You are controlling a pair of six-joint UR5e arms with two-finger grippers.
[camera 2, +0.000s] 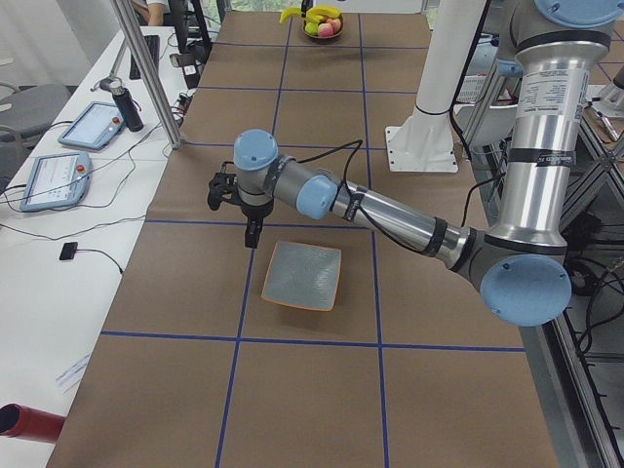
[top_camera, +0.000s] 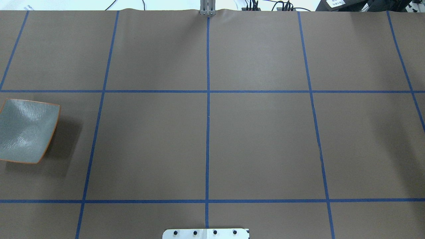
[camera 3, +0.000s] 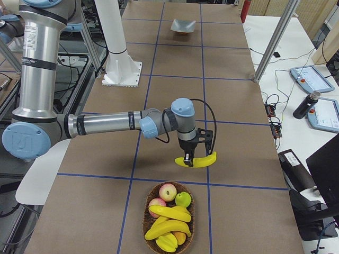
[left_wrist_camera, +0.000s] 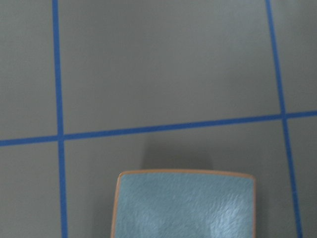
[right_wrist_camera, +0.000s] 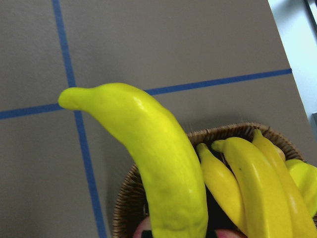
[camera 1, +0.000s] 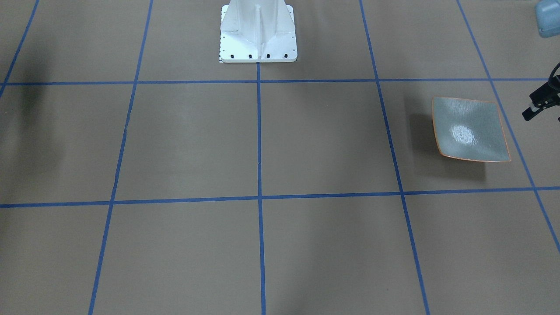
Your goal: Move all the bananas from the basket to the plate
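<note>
While the banana (camera 3: 197, 160) hangs under the right tool (camera 3: 195, 155), which grips it, carry it level across the counter (camera 3: 175, 95) to the plate (camera 3: 183, 25); the left tool (camera 2: 252, 239) is open.

Plate (top_camera: 26, 131): square, shallow, grey-green, thin orange rim, bare. It sits flat at the worktop's left edge, mid-depth.
Basket (camera 3: 144, 219): oval wicker, at the worktop's right end, well apart from the plate.
One banana (camera 3: 197, 160): bright yellow, roughly level, off the worktop at the right claw (camera 3: 195, 152), just beside the basket.
Other bananas (camera 3: 168, 214), about three, lie in the basket.
</note>
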